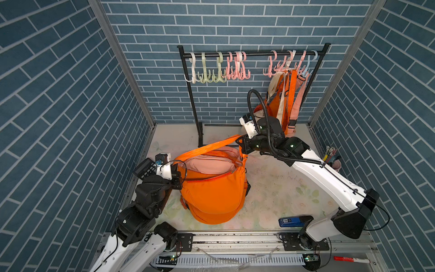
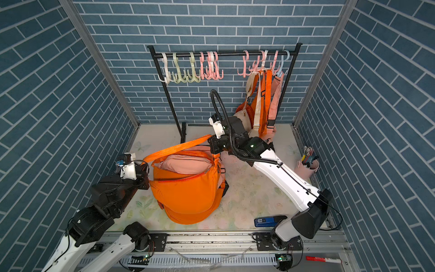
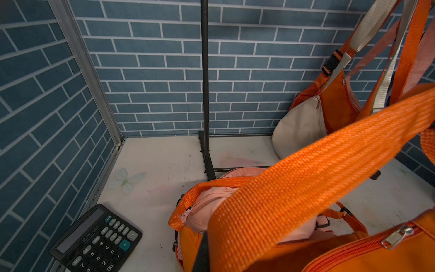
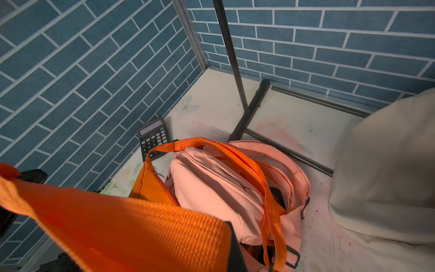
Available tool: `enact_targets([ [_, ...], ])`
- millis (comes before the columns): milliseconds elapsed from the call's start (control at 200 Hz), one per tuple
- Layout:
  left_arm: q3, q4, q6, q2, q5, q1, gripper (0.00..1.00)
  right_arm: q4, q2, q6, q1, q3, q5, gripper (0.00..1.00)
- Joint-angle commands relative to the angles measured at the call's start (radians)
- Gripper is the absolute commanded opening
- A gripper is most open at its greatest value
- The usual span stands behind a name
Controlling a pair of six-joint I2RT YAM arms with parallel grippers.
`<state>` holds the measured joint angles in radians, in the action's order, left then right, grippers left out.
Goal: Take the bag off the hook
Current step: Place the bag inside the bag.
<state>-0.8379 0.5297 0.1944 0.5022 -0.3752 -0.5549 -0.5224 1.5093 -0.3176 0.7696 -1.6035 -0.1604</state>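
The orange bag (image 1: 211, 195) is off the rack and sits upright on the counter (image 1: 277, 188) between the two tools. Its side touches the left tool (image 1: 179, 175), and its body lies below the right tool (image 1: 239, 141), toward the arm bases. Its strap (image 1: 209, 148) runs taut in a straight slope from the left tool up to the right tool.

Both tools are clamped tight on that strap, one at each end of the stretched length. In the left wrist view the strap spreads away from a dark finger (image 3: 202, 255). In the right wrist view it covers the lower left, up to one finger edge (image 4: 235, 249).

A pink bag (image 1: 209, 162) lies under the strap, pressed against the orange bag on the side away from the arm bases. Whether it sits inside the orange bag or just behind it cannot be told.

Beyond the right tool stands the rack (image 1: 254, 54), its rail lined with plastic hooks (image 1: 235, 68). More bags (image 1: 280, 101), cream, orange and pink, hang from the hooks above and just past the right tool.

A calculator (image 1: 146, 168) lies beside the left tool on its outer side, by the wall. A pen cup (image 1: 333, 163) stands well away from the right tool, past that arm's outer side. A small blue object (image 1: 294, 221) lies near that arm's base.
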Motion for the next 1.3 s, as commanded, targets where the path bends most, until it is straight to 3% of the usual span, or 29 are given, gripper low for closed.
enact_targets([
  [0,0.041,-0.115,0.02,0.026,-0.086,0.008,0.0,0.054,0.041,-0.032,-0.044,-0.02,-0.041,0.0],
  [325,0.115,-0.329,0.096,0.205,-0.091,0.021,0.0,0.093,0.164,-0.004,-0.101,-0.026,-0.114,0.0],
  [535,0.127,-0.371,0.126,0.275,-0.113,0.045,0.0,0.123,0.264,-0.015,-0.121,-0.058,-0.174,0.0],
  [700,0.206,-0.417,0.222,0.261,-0.025,0.122,0.0,0.175,0.305,-0.031,-0.122,-0.044,-0.2,0.0],
  [900,0.254,-0.464,0.254,0.321,0.004,0.149,0.01,0.221,0.352,-0.029,-0.121,-0.015,-0.23,0.04],
  [1100,0.281,-0.499,0.261,0.345,0.022,0.151,0.05,0.25,0.38,-0.021,-0.121,0.024,-0.251,0.07],
  [1295,0.299,-0.531,0.275,0.404,0.028,0.162,0.18,0.277,0.439,-0.03,-0.121,0.024,-0.278,0.11],
])
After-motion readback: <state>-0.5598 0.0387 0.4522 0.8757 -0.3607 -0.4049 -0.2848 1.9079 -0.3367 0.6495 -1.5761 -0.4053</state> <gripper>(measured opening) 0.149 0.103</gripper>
